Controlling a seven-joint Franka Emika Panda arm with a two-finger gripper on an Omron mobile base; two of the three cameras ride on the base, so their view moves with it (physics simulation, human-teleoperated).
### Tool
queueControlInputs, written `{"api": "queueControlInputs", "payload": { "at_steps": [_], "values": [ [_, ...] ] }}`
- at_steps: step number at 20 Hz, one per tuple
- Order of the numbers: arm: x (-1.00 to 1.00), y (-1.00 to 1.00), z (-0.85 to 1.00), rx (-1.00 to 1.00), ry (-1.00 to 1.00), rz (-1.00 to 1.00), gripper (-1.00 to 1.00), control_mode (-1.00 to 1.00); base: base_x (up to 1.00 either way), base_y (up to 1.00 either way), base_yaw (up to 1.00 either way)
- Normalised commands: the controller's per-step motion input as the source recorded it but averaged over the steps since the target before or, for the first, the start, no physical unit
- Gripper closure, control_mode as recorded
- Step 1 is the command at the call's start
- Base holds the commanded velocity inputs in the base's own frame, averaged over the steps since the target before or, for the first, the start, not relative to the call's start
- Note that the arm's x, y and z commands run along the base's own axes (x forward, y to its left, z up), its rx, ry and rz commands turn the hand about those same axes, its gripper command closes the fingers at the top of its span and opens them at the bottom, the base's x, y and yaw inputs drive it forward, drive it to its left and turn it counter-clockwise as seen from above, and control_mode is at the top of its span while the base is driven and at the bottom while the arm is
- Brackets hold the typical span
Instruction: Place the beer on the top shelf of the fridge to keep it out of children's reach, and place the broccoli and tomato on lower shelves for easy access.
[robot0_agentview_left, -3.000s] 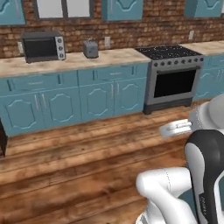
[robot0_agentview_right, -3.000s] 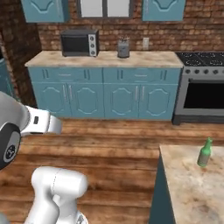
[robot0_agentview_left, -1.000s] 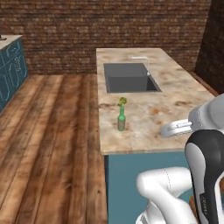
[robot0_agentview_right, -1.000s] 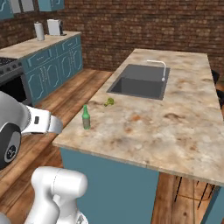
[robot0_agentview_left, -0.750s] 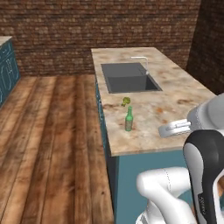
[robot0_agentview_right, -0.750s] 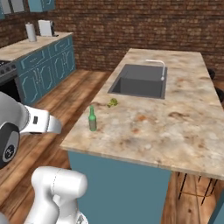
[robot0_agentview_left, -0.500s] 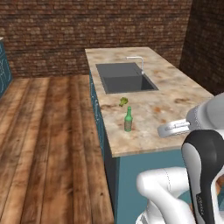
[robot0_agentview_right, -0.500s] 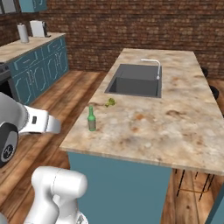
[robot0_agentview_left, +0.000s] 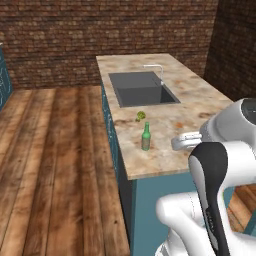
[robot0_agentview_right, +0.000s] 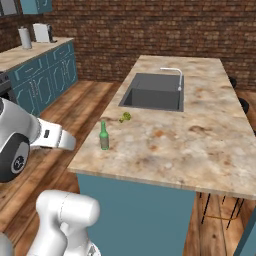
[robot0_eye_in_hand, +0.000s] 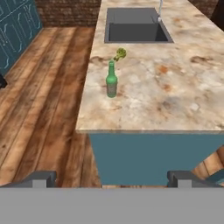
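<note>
Gripper (robot0_eye_in_hand: 112, 179): jaws spread wide, nothing held | beer (robot0_eye_in_hand: 111, 80) left upright on island counter (robot0_eye_in_hand: 175, 109), 12 o'clock of hand, well apart | broccoli (robot0_eye_in_hand: 120, 54) just beyond, 1 o'clock, sink-side | approach judged pending.

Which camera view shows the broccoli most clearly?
The hand view: the broccoli lies in the picture's upper part, just right of centre, just beyond the beer, unobstructed. The left base view and right base view show it only as a small green speck beside the sink.
</note>
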Motion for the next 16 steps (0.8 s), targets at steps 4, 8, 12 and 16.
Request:
{"api": "queueControlInputs", "payload": {
  "at_steps": [4,8,12,16],
  "values": [
    [0.51,0.00,-0.36,0.00,0.00,-0.04,-1.00,-1.00,0.00,0.00,0.00],
    [0.47,-0.05,-0.36,0.00,0.00,0.00,-1.00,-1.00,0.00,0.00,0.00],
    [0.43,-0.16,-0.20,0.01,0.00,0.01,-1.00,-1.00,0.00,0.00,0.00],
    [0.35,-0.13,-0.19,0.02,0.00,0.05,-1.00,-1.00,0.00,0.00,0.00]
  ]
}}
